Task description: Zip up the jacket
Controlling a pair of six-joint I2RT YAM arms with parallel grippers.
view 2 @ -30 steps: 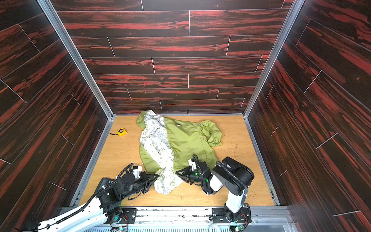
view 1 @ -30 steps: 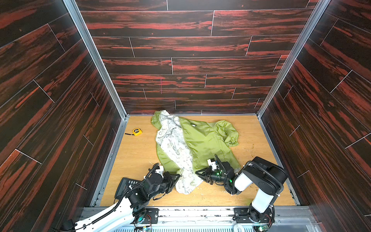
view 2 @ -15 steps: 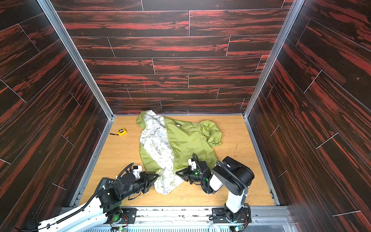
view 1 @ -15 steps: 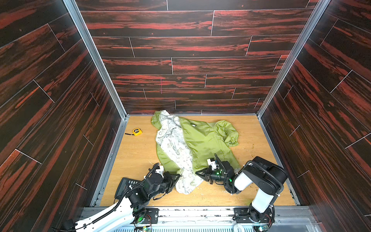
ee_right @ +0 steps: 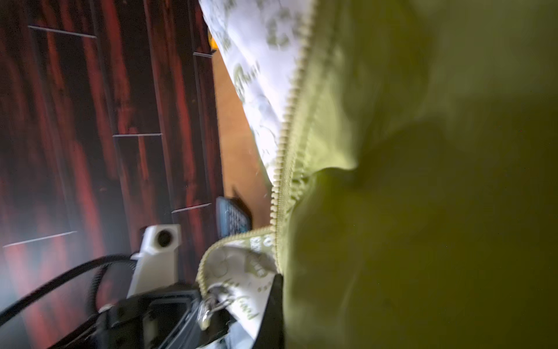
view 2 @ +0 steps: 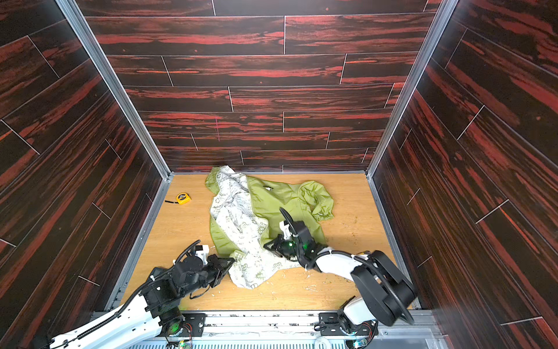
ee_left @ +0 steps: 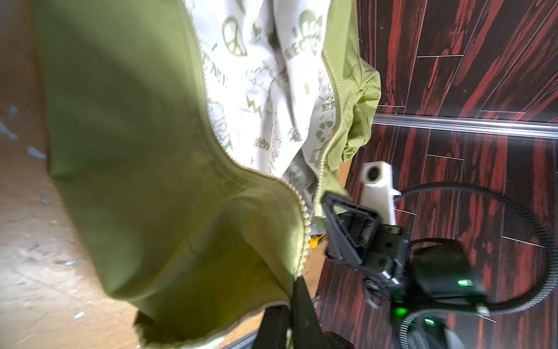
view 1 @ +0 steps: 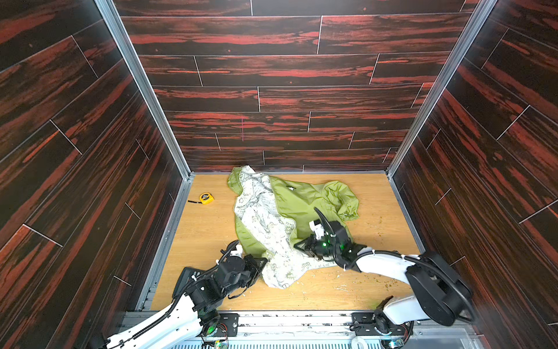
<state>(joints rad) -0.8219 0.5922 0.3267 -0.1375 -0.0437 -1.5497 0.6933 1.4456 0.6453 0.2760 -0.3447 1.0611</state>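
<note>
Since left gripper is clenched on jacket hem beside slider and right gripper clamped on opposite zipper edge, jacket sprawling open on table: bring ends level, keep fabric taut, feed free end straight in. Ends seemingly unmated; blur hides it.

Thin, smooth cloth on the jacket, lime-green with a faint sheen and fine creases. Inside, a matt white lining printed in green. Along the zipper, pale chunky teeth, probably plastic, though blurred in both wrist views. Beside them, a small shiny metal pull. Underneath, a light wooden floor, matt, scuffed and flecked at the near right. All round, dark red-streaked wood-grain wall panels with a low gloss, joined by brushed metal corner posts. At the far left, a yellow plastic tape measure. On the arms, glossy white shells over matt black plastic.
</note>
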